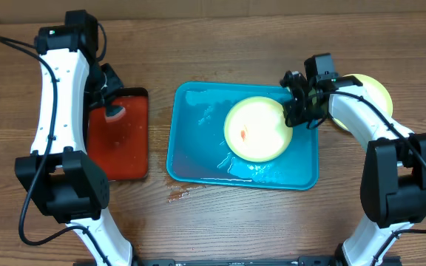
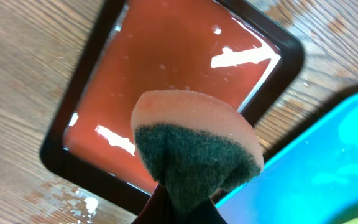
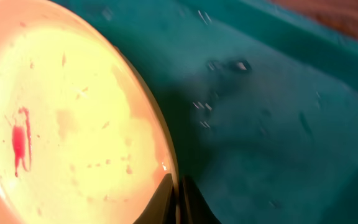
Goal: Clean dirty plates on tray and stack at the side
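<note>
Two arms are showing on this table: one left arm (image 1: 59, 81), one right arm (image 1: 361, 118). Two trays are sitting out, one blue tray (image 1: 198, 140) and one red tray (image 1: 120, 144). Two yellow-green plates are showing: one plate (image 1: 256, 129) over the blue tray and a second plate (image 1: 376, 87) peeking out by the right arm. One red smear (image 3: 18, 140) is showing on the first. One sponge (image 2: 194, 146) is turning up, just the one.

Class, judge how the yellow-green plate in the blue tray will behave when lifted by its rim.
Held at the rim by the right gripper, the yellow-green plate shows no bending, so probably stiff. The wet-looking blue tray suggests a slippery grip.
</note>
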